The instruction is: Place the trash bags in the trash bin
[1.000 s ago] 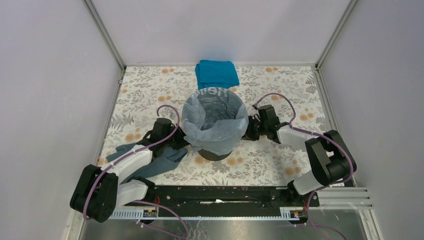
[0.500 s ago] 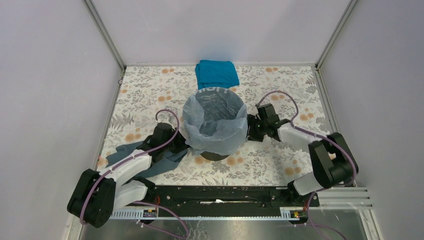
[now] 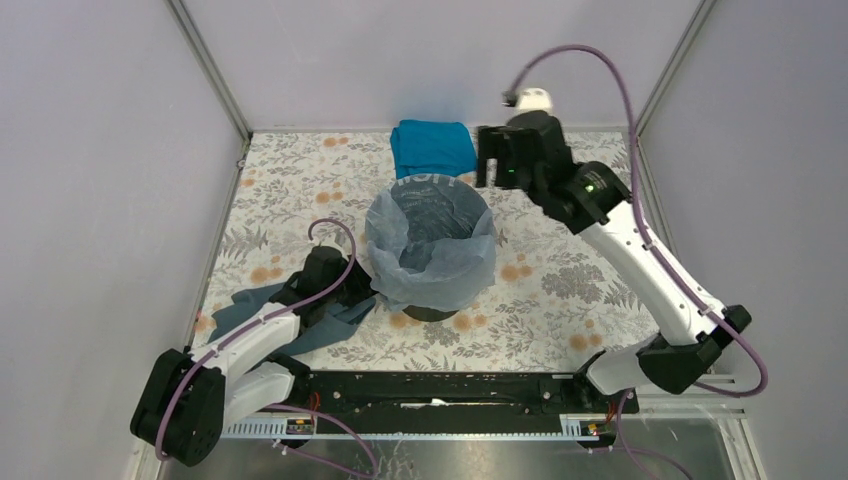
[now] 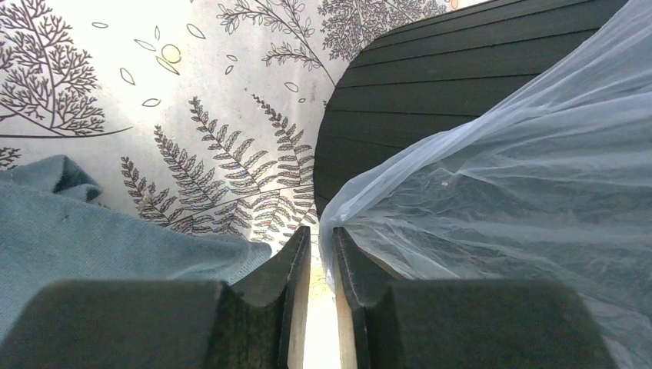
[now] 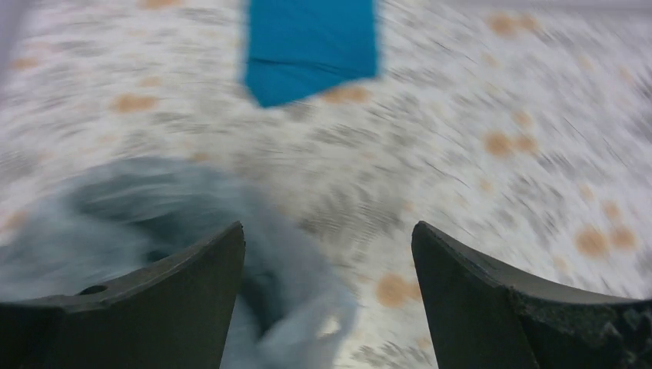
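The black trash bin (image 3: 430, 311) stands mid-table, lined with the pale blue-grey trash bag (image 3: 402, 240), whose edge is folded out over the rim. My left gripper (image 3: 358, 290) sits low against the bin's left side. In the left wrist view the bin (image 4: 400, 100) and bag (image 4: 500, 192) are close ahead. The left gripper (image 4: 321, 234) has a narrow lit gap between its jaws, and the bag's edge hangs at its tips unpinched. My right gripper (image 3: 488, 163) is raised behind the bin, wide open and empty (image 5: 329, 231), with the blurred bag (image 5: 138, 207) below it.
A folded teal cloth (image 3: 432, 147) lies at the back of the floral table cover (image 3: 560, 290), also seen blurred in the right wrist view (image 5: 311, 46). A dark slate-grey cloth (image 3: 330, 320) lies under the left arm (image 4: 92, 238). Grey walls enclose three sides.
The right arm lifted away from the bin's right side and swung up toward the back, its jaws opening wide. The left gripper's jaws parted slightly, staying by the bin's left side.
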You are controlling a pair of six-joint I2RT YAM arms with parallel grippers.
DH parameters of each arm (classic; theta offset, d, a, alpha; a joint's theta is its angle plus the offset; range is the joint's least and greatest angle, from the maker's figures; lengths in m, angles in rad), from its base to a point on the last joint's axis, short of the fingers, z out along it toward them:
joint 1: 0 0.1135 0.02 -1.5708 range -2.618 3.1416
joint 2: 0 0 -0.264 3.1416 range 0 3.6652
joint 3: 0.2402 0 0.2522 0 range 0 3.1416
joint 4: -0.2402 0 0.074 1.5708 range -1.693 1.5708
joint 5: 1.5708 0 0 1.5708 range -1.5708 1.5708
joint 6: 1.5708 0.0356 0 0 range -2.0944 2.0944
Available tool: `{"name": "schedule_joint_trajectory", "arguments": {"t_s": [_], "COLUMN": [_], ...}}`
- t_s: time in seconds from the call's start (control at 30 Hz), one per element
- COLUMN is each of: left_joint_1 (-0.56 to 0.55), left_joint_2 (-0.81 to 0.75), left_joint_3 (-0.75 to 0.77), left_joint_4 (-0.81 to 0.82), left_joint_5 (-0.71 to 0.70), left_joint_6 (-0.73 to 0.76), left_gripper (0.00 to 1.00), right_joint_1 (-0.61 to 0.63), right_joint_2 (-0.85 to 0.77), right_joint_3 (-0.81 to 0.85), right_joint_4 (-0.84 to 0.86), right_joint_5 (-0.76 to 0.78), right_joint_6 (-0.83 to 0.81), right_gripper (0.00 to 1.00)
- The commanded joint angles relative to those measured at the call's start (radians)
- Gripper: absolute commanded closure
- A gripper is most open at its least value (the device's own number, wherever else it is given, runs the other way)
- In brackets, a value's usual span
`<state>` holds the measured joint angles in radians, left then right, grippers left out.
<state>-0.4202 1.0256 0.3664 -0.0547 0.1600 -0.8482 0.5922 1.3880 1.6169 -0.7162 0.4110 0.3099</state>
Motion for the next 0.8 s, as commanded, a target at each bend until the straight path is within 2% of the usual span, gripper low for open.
{"name": "schedule_joint_trajectory", "arguments": {"t_s": [0.0,0.07,0.17,0.23,0.27,0.4,0.47,0.6,0.7,0.77], "left_joint_1": [-0.005,-0.004,-0.006,-0.005,-0.005,-0.006,-0.006,-0.005,-0.006,-0.006], "left_joint_2": [-0.024,-0.036,-0.049,-0.05,-0.05,-0.05,-0.05,-0.057,-0.074,-0.084], "left_joint_3": [0.044,0.048,0.051,0.055,0.056,0.056,0.051,0.049,0.049,0.053], "left_joint_4": [0.004,-0.001,-0.009,-0.013,-0.015,-0.013,-0.01,-0.011,-0.018,-0.024], "left_joint_5": [-0.024,-0.028,-0.032,-0.029,-0.028,-0.029,-0.028,-0.018,-0.017,-0.021], "left_joint_6": [0.026,0.026,0.026,0.029,0.03,0.028,0.024,0.016,0.014,0.016], "left_gripper": [0.79,0.79,0.77,0.77,0.77,0.77,0.77,0.77,0.76,0.76], "right_joint_1": [0.236,0.304,0.349,0.35,0.351,0.352,0.357,0.381,0.38,0.376], "right_joint_2": [0.141,0.195,0.223,0.227,0.234,0.302,0.356,0.443,0.39,0.328], "right_joint_3": [0.244,0.26,0.171,0.081,0.049,0.014,0.035,0.113,0.028,-0.054], "right_joint_4": [-0.159,-0.149,-0.082,-0.013,0.018,0.13,0.181,0.21,0.322,0.347], "right_joint_5": [-0.076,-0.197,-0.296,-0.341,-0.354,-0.345,-0.336,-0.301,-0.332,-0.301], "right_joint_6": [-0.113,-0.101,-0.049,-0.017,-0.009,0.006,0.014,0.042,0.087,0.096], "right_gripper": [0.14,0.16,0.43,0.55,0.56,0.55,0.51,0.5,0.43,0.35]}}
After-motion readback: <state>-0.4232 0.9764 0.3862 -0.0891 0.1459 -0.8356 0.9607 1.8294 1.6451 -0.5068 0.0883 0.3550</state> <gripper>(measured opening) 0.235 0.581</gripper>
